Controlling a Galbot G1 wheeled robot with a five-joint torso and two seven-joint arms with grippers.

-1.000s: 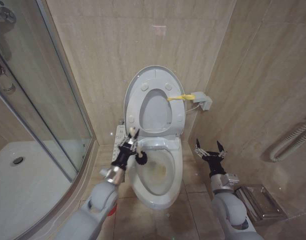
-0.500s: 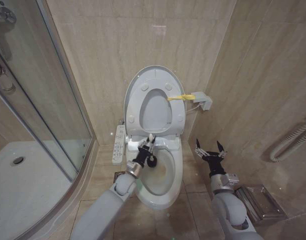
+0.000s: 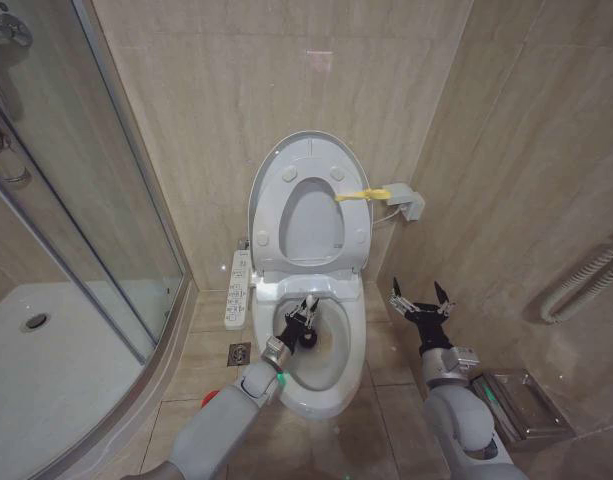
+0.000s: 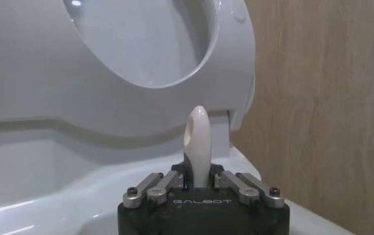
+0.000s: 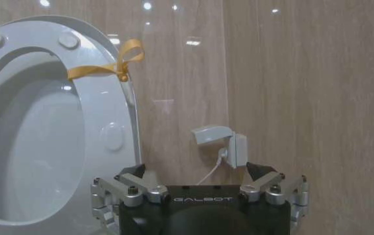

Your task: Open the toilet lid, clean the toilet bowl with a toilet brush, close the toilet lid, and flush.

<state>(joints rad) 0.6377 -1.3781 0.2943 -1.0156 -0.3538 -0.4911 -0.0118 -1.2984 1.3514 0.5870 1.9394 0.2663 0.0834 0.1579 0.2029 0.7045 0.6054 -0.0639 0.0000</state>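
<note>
**Brush carried over the bowl**

Since a second ago the left gripper [image 3: 306,323] has swung from the left rim of the toilet bowl [image 3: 338,385] to a spot over its open middle, and the forearm now crosses the bowl's near-left edge. That arm rises from about 7 o'clock in the head view, elbow low near the floor tiles, wrist angled up and inward toward the wall behind. Its fingers are clamped on the toilet brush [image 3: 307,335]: the dark bristle head sits just below the gripper inside the bowl, and in the left wrist view the pale handle [image 4: 196,147] stands straight up between the closed jaws, pointing at the raised seat.

The toilet lid [image 3: 308,146] stands upright against the back wall at 12 o'clock from the bowl, the ring seat [image 3: 358,238] leaning up against it, and the yellow strap [image 3: 362,195] hanging off its right edge at roughly 2 o'clock.

The right gripper [image 3: 417,298] holds where it was, at 3 o'clock beside the bowl and apart from it, forearm upright, fingers spread wide and holding nothing. The right wrist view faces the tiled wall, with the strap [image 5: 105,67] and a small white wall box [image 5: 223,143].
</note>
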